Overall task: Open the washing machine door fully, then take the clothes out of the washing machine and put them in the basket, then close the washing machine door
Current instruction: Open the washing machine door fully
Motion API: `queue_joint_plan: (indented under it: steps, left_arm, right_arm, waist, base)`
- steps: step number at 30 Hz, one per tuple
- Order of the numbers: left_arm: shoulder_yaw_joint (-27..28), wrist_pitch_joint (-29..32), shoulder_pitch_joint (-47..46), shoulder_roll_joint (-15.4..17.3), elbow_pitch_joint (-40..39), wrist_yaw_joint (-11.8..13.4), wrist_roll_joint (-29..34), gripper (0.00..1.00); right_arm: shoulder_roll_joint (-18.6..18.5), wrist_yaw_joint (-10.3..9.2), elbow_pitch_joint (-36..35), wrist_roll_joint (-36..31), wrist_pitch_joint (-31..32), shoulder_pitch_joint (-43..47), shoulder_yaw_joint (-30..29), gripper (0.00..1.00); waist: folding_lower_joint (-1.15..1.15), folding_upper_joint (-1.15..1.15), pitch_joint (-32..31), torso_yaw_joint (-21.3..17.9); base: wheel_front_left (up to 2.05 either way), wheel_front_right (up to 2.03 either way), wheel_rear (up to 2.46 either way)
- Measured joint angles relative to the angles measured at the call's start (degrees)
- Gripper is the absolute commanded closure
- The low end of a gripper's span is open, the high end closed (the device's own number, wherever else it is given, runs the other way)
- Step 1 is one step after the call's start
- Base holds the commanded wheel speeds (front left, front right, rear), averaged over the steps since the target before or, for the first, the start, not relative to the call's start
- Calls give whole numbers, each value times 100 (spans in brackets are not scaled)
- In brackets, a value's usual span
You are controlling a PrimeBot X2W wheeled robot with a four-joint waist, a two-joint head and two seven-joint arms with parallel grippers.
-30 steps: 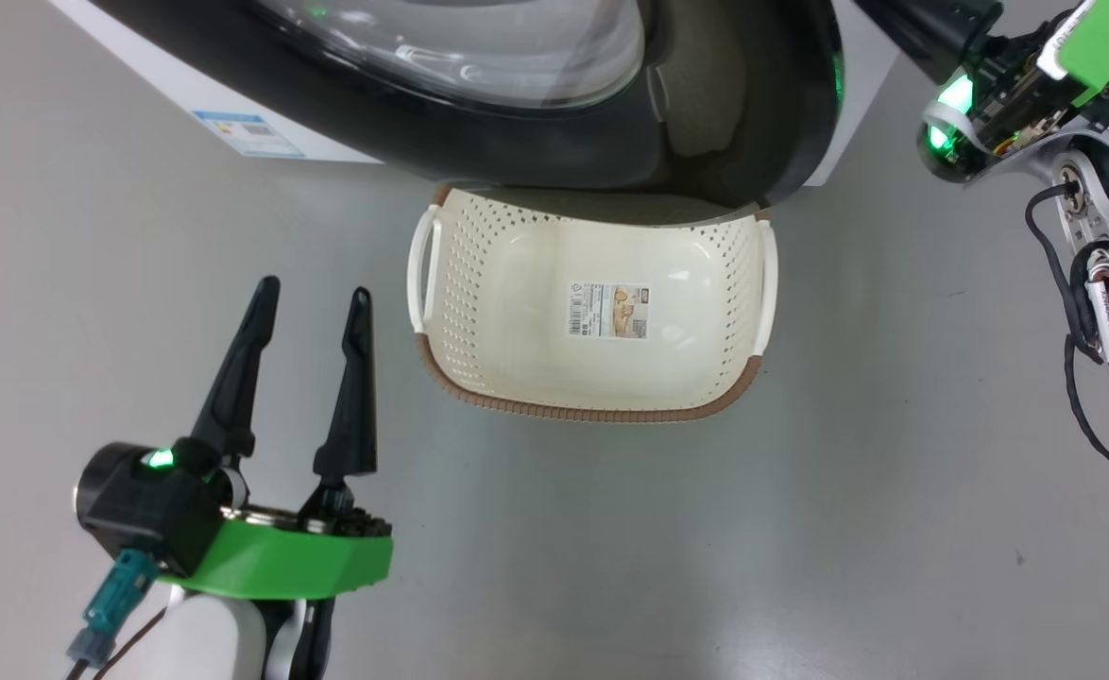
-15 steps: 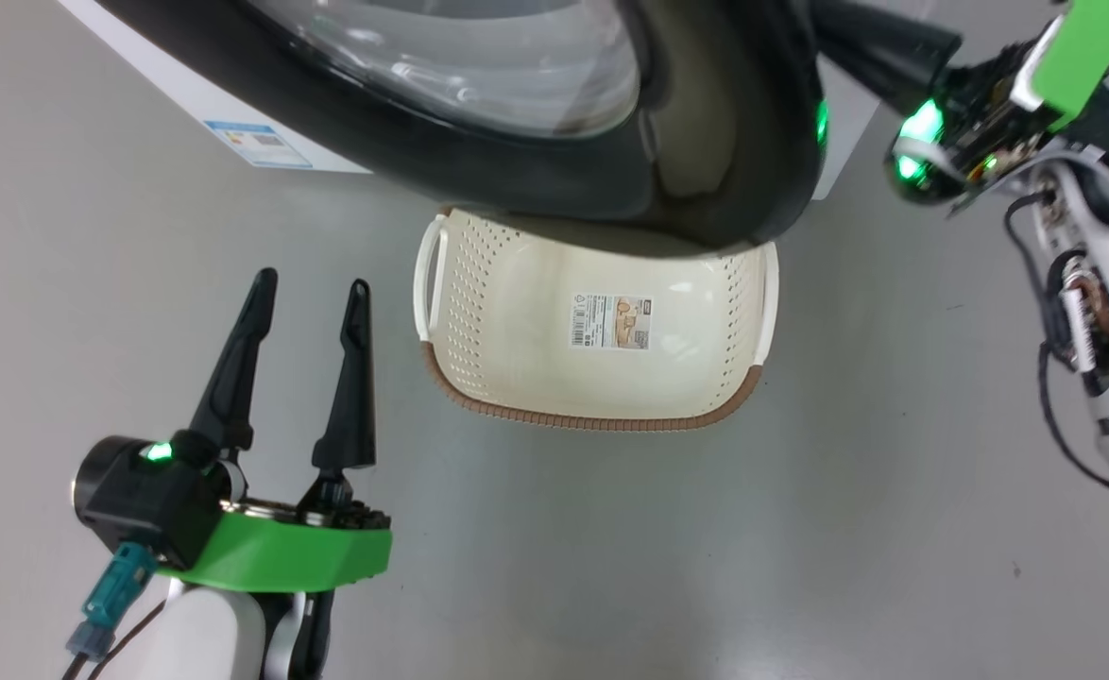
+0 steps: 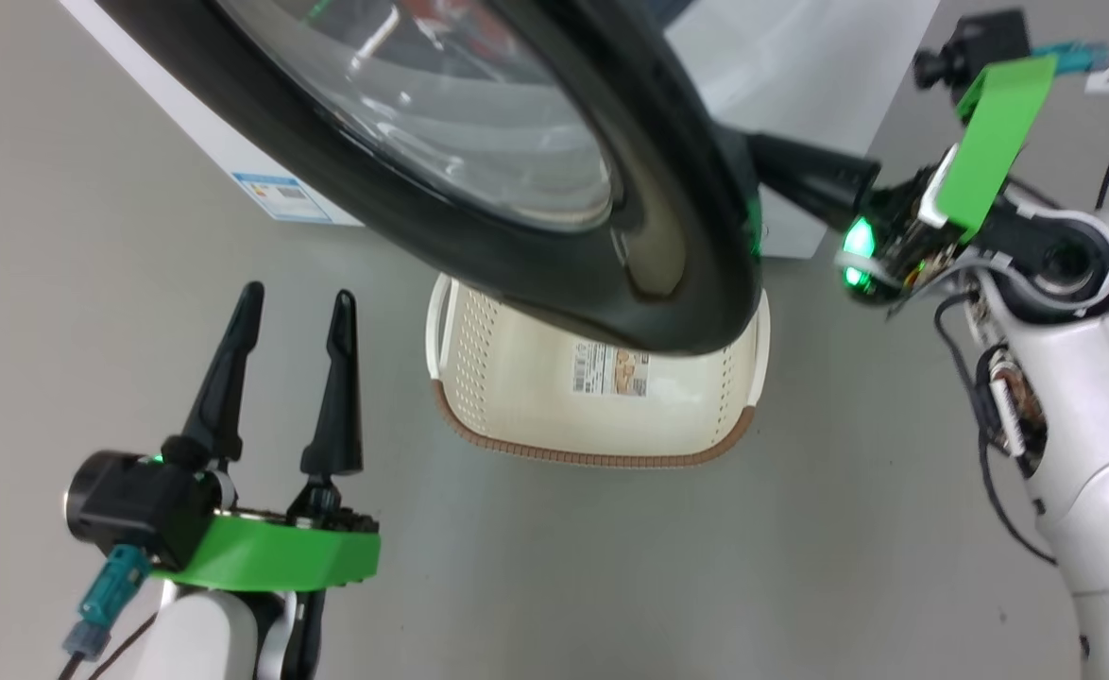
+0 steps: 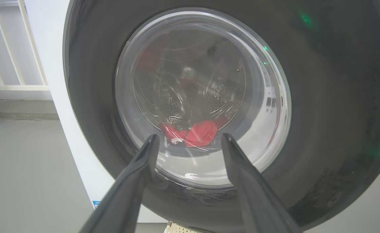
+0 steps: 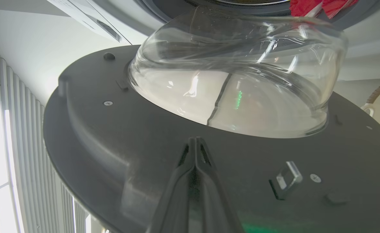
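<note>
Head view showed the washing machine door (image 3: 536,255) swung partly out from the white washing machine (image 3: 800,76), its glossy black rim hanging over the far part of the basket (image 3: 592,458). The basket stood on the grey floor (image 3: 611,567) just in front of the machine, with nothing in it but the label sticker (image 3: 609,370) on its bottom. A small printed label (image 3: 282,196) sat low on the machine's front.

The left pincer (image 3: 297,295) hung at the lower left, off to the side of the basket and apart from it. Its two dark fingers were spread and held nothing. In the left wrist view it pointed at the door's outer face, and the clothes (image 4: 199,134) showed through the glass as a red heap lying low in the drum.

The right arm reached in from the right, its fingers passing behind the door's edge. In the right wrist view the right pincer (image 5: 195,140) had its fingers pressed together, pinching nothing, with the tips against the dark inner face of the door just below the bulging glass bowl. A small latch (image 5: 287,179) stood out on that face to one side of the fingers.
</note>
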Motion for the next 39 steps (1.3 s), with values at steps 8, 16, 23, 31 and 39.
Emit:
queue_joint_plan:
  steps: [8, 16, 23, 31, 39]
  left_arm:
    - [14, 0, 235, 1, 183, 18, 1, 0]
    - [7, 0, 443, 2, 415, 15, 1, 0]
    - [-32, 0, 520, 3, 566, 15, 1, 0]
    - [-42, 0, 678, 7, 714, -9, 2, 0]
    - [-52, 0, 745, 11, 782, -18, 3, 0]
  right_arm:
    - [185, -1, -69, -130, 91, 551, 2, 100]
    - [253, -1, -31, -324, 93, 904, 8, 100]
    - [348, -1, 42, -367, 176, 1218, 30, 100]
    - [385, -1, 59, -367, 232, 1460, 172, 100]
    - [419, -1, 69, -357, 235, 1519, 328, 100]
  waist:
    - [0, 0, -398, 83]
    - [0, 0, -713, 232]
    - [0, 0, -1011, 453]
    - [0, 0, -1302, 776]
    - [0, 0, -1502, 1080]
  base:
    - [0, 0, 0]
    - [0, 0, 0]
    - [0, 0, 0]
    - [0, 0, 0]
    - [0, 0, 0]
